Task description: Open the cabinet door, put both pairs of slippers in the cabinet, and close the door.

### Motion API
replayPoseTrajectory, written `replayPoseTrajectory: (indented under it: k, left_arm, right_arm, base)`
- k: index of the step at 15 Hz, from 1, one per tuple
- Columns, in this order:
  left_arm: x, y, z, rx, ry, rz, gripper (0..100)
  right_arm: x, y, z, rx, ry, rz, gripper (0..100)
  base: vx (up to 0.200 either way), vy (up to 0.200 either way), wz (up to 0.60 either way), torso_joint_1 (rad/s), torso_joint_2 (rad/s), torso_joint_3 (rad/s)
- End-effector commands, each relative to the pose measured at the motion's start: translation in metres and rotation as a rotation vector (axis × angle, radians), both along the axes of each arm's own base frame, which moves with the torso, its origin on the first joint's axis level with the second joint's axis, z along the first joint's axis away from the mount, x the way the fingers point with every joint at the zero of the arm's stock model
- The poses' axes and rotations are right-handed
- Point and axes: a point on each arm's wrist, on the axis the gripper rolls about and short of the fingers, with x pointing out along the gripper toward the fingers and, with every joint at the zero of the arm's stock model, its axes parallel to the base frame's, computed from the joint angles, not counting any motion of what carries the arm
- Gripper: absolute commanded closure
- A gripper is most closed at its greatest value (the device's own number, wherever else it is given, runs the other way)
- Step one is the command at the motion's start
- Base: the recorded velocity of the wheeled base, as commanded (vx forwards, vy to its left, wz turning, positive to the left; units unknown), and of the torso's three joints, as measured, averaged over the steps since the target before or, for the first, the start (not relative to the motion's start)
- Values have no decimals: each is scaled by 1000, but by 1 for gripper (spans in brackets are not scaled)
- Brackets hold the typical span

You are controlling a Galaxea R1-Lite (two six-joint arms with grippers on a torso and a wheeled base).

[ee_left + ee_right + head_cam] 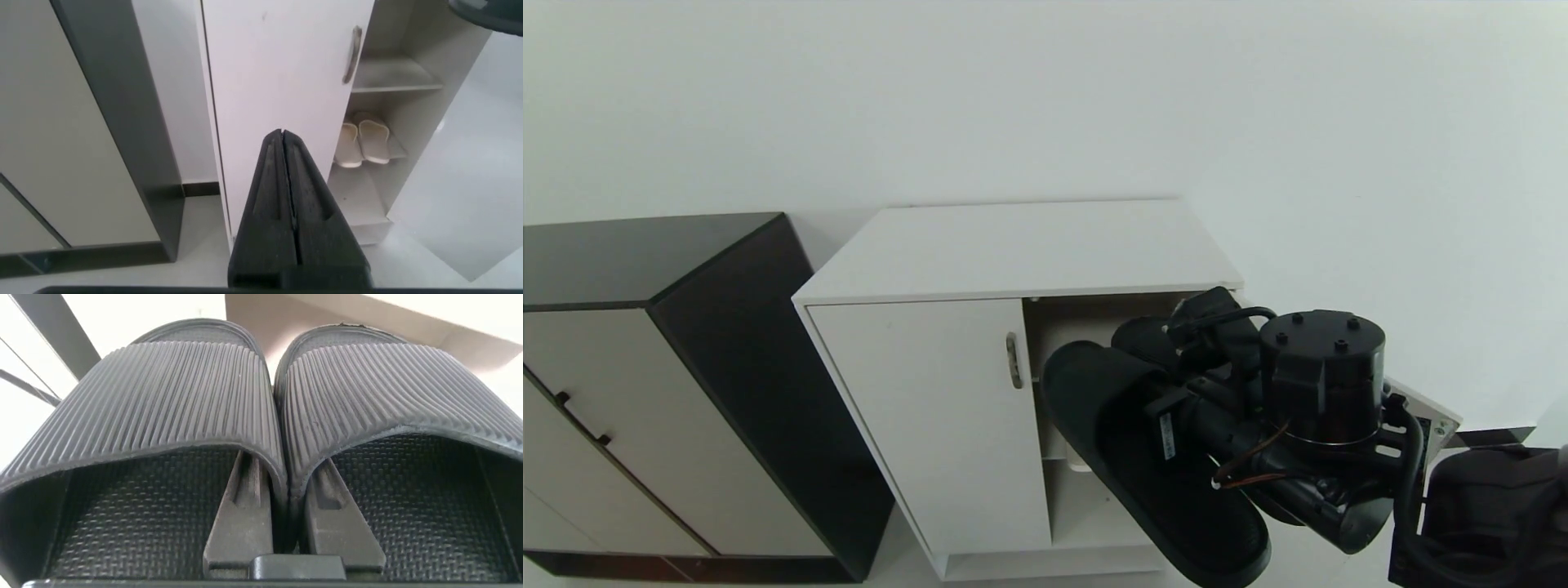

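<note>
pinching black slippers (188, 400) together, right tool (282, 510) (one finger inside each)

Left gripper (282, 143): pressing its two fingers flat together with nothing between them, and pointing forward and slightly downward.
Right arm (1327, 384): reaching in from the robot's right, its wrist turning toward the left.
Right gripper (286, 486): clamping the adjoining inner walls of the black slippers (270, 400), with one finger (239, 518) sitting inside each.
</note>
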Motion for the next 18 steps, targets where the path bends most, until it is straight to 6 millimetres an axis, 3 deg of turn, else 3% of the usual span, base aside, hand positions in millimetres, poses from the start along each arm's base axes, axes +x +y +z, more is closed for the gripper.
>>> replayPoseTrajectory:
  k: [1,18]
  left_arm:
    - [0,0,0,0,0,-2,100]
    - [0,0,0,0,0,-2,100]
  right_arm:
    - [1,0,-1,-2,2,-2,100]
    - [4,1,-9,-13,11,-8,100]
  base:
    - [0,0,0,-217,540,320]
    - [0,0,0,-147,480,330]
